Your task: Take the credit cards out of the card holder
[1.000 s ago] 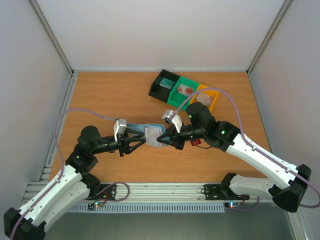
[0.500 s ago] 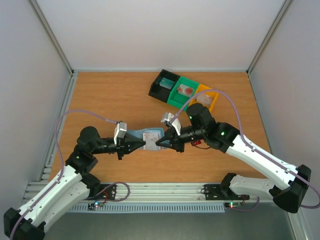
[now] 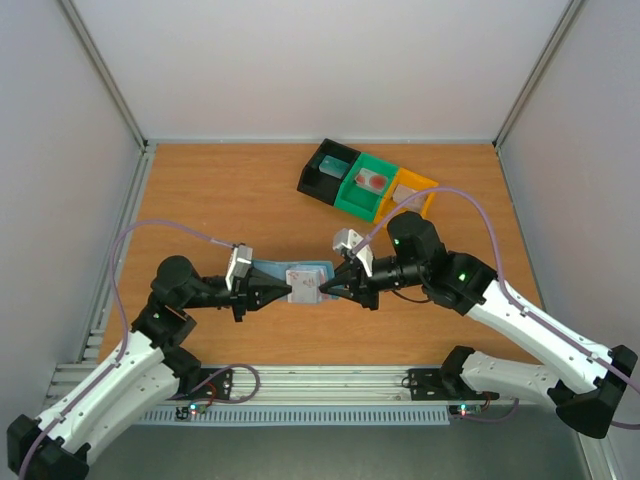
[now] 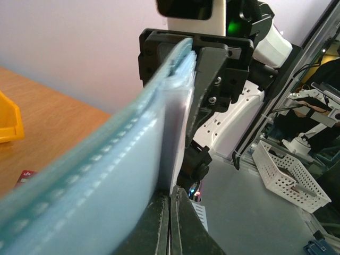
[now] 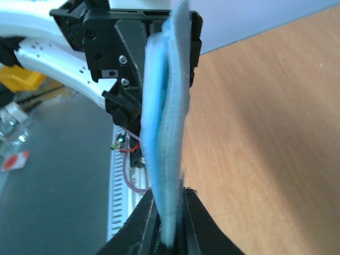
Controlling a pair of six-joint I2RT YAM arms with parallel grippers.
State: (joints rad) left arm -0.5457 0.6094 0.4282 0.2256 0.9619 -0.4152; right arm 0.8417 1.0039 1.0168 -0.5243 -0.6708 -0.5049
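The light blue card holder [image 3: 297, 271] hangs above the table between my two grippers. My right gripper [image 3: 327, 288] is shut on the holder's right end; in the right wrist view the blue folds [image 5: 164, 133] run straight down between its jaws [image 5: 170, 197]. My left gripper [image 3: 283, 292] is shut on the lower edge of a pale card [image 4: 178, 133] that stands beside the holder's stitched wall [image 4: 95, 175]. From above, that pale card [image 3: 303, 284] shows against the holder. A dark red card [image 4: 24, 176] lies on the table.
Black [image 3: 325, 170], green [image 3: 366, 184] and orange [image 3: 416, 192] bins stand in a row at the back right of the wooden table [image 3: 220, 190]. The metal rail [image 3: 330, 385] runs along the near edge.
My left gripper has closed from open onto the pale card. The right gripper has drawn slightly right, and the holder now hangs more level between the two.
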